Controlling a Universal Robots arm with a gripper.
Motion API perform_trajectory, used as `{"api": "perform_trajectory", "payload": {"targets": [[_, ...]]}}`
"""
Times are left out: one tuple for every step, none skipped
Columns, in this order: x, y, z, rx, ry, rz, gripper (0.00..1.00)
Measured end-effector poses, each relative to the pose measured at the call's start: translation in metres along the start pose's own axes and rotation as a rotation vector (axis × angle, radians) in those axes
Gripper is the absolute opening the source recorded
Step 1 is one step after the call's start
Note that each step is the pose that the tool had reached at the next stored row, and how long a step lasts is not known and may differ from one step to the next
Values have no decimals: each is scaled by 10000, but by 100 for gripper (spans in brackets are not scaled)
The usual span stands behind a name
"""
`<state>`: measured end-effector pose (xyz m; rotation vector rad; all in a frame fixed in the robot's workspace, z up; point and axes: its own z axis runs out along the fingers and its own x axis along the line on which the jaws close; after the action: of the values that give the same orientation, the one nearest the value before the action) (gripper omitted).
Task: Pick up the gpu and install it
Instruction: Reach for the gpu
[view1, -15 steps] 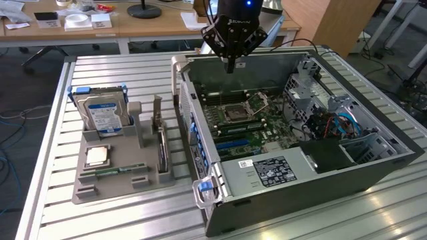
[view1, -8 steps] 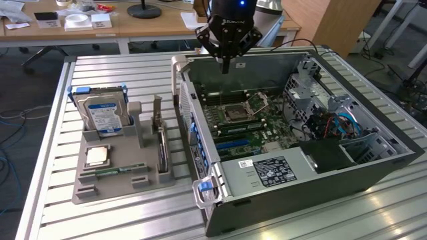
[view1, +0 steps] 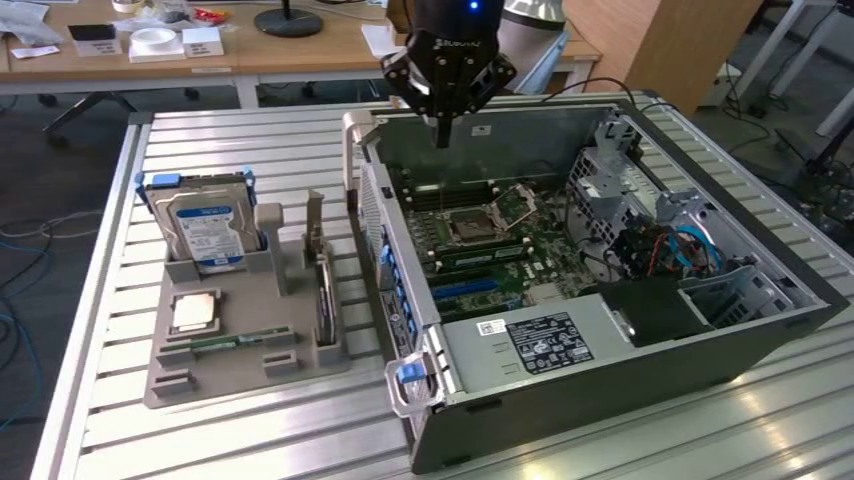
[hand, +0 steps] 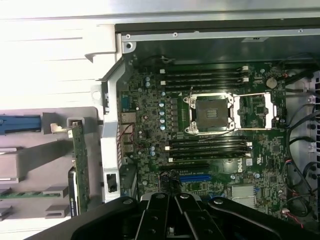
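The gpu (view1: 324, 305) stands on edge in the grey tray (view1: 200, 378), along the side nearest the case (view1: 641, 372) — nothing touches it. The drive (view1: 200, 228) stands at the tray's far end. The gripper (view1: 441, 140) hangs over the open case, above the board (hand: 210, 150), well apart from the gpu — fingers pressed together, holding nothing.

Black fingers (view1: 442, 130) look matt. Under them, the case (view1: 641, 370) is dark painted metal outside and bare steel inside. Well aside of them, the ribbed metal counter (view1: 240, 150) shines, the tray (view1: 220, 365) is matt grey plastic, and the gpu (hand: 80, 165) is green board.
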<state>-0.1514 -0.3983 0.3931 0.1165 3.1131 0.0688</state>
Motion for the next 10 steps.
{"api": "perform_trajectory", "payload": {"targets": [[8,0,0,-1,0,0,11],[15,-1,0,0,0,0,11],[21,-1,0,-1,-1,0,11],[27,-1,-1,0,0,0,11],[32,-2,-1,0,0,0,11],[36,-2,-1,0,0,1,11],[41,-2,-1,-1,-1,0,11],[46,-3,-1,0,0,1,11],[50,-3,-1,0,0,1,11],[55,-3,-1,0,0,1,11]]}}
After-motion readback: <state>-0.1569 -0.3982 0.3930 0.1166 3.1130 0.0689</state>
